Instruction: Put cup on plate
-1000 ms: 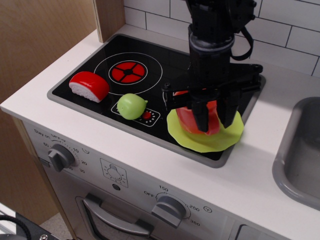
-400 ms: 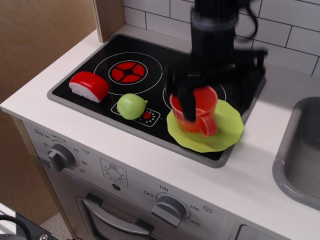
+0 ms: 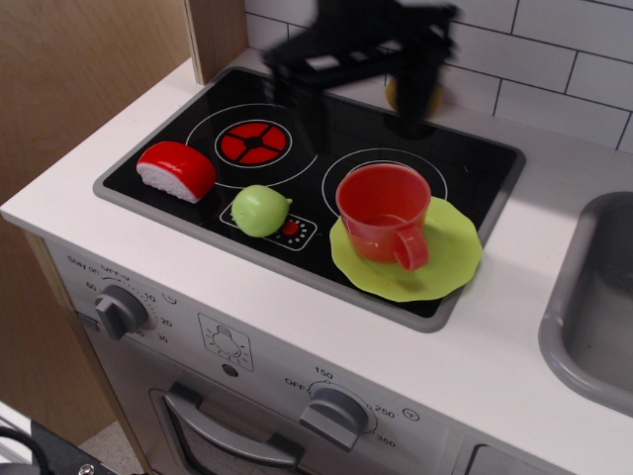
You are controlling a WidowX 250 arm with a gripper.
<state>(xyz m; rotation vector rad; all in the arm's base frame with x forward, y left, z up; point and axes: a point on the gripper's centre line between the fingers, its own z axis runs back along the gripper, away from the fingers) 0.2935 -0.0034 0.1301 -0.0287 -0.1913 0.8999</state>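
Cup seated on plate, arm lifted clear.

I see the red-orange cup (image 3: 384, 214) standing upright on the lime-green plate (image 3: 450, 259), toward its 10 o'clock side, handle pointing to 5 o'clock; I judge the placement done. My gripper (image 3: 361, 84) hangs blurred at 12 o'clock above the toy hob (image 3: 475, 163), fingers spread apart and holding nothing, well apart from the cup so it won't tip. The green fruit (image 3: 260, 210) and sushi toy (image 3: 176, 170) sit at 9 o'clock, untouched. The white worktop (image 3: 475, 366) carries everything.
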